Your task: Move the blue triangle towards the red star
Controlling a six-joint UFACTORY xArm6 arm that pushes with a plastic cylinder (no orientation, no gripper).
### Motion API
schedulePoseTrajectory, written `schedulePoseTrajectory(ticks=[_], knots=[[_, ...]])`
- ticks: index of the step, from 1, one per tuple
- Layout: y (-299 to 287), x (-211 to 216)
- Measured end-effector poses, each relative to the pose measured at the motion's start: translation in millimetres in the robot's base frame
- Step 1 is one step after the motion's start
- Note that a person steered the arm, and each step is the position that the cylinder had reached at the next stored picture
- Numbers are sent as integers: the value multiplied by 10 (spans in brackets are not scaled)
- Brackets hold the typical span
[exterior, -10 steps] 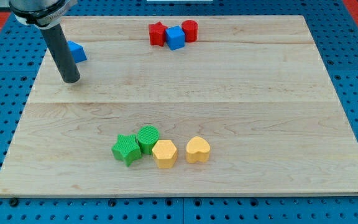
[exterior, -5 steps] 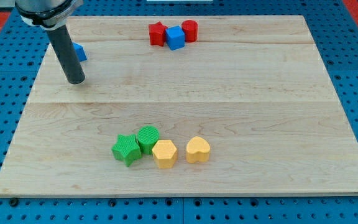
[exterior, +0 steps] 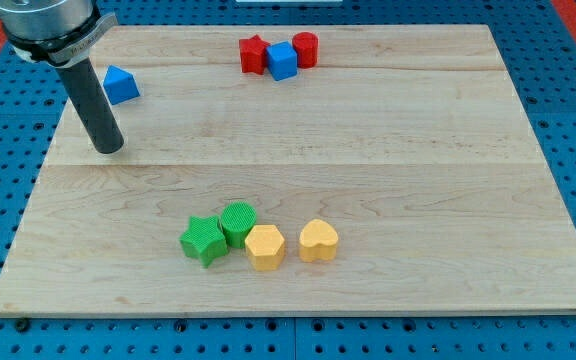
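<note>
So my tip (exterior: 108, 148) sits upper left on the wooden board (exterior: 388, 150), just below the blue triangle (exterior: 119, 84), not touching it, holding nothing. Red star (exterior: 253, 54) is at top centre, touching a blue cube (exterior: 282, 61).

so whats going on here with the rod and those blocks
A robot arm's dark rod rests with my tip on the wooden board, just below and slightly left of the blue triangle, not touching it. The red star sits at the view's top, in a row with a blue cube and a red cylinder. The triangle is far from the star, so the push isn't done.
</note>
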State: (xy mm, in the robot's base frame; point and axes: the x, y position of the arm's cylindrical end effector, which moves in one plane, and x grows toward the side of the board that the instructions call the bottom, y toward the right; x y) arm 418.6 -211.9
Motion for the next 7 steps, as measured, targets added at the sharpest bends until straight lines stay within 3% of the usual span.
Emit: schedulePoseTrajectory(ticks=[1, 6, 7], knots=[[0, 0], [-552, -1066], [280, -1214]])
